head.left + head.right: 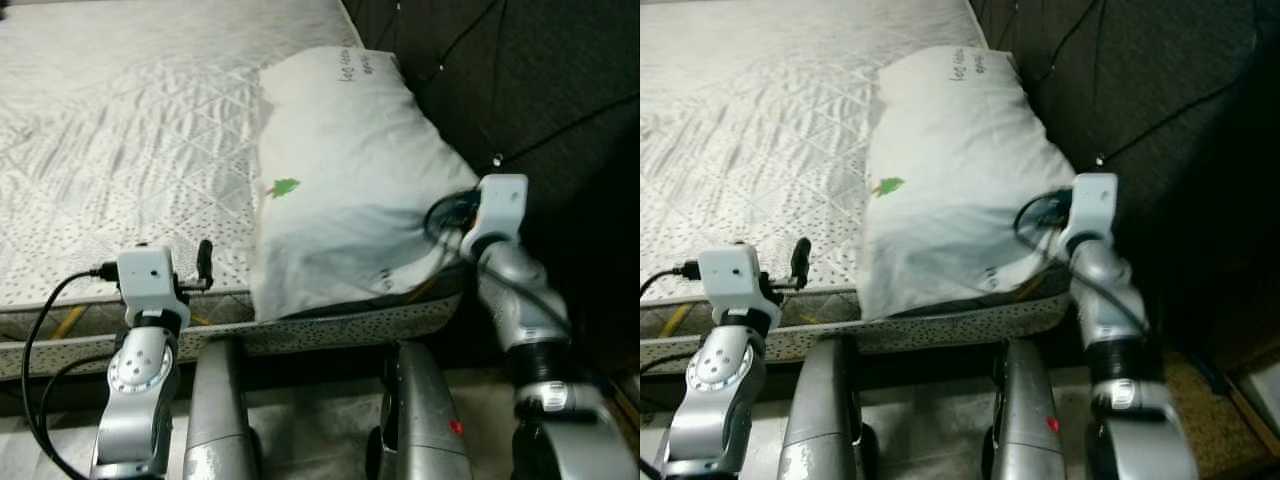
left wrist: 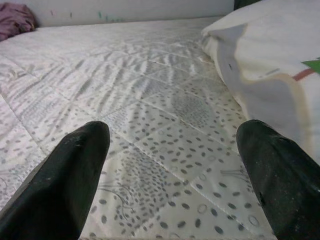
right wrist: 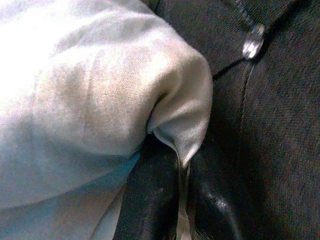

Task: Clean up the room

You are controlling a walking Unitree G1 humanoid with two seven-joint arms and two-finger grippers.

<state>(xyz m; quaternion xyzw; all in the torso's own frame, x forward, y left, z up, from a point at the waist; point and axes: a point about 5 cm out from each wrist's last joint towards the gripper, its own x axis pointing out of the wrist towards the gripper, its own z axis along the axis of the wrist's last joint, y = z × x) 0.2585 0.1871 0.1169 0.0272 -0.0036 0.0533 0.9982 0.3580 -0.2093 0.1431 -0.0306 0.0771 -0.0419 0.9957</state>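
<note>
Pillow (image 1: 340,170) lies on the mattress (image 1: 130,130) at about 1 o'clock, against the dark tufted headboard (image 1: 530,90). Right gripper (image 3: 180,200) at the pillow's 4 o'clock corner, fingers pinched together on a fold of pillow fabric. Left gripper (image 2: 175,170) low over the mattress edge at 8 o'clock, fingers spread apart, holding nothing.

White pillow (image 1: 345,170) flat at mattress (image 1: 120,140) head
</note>
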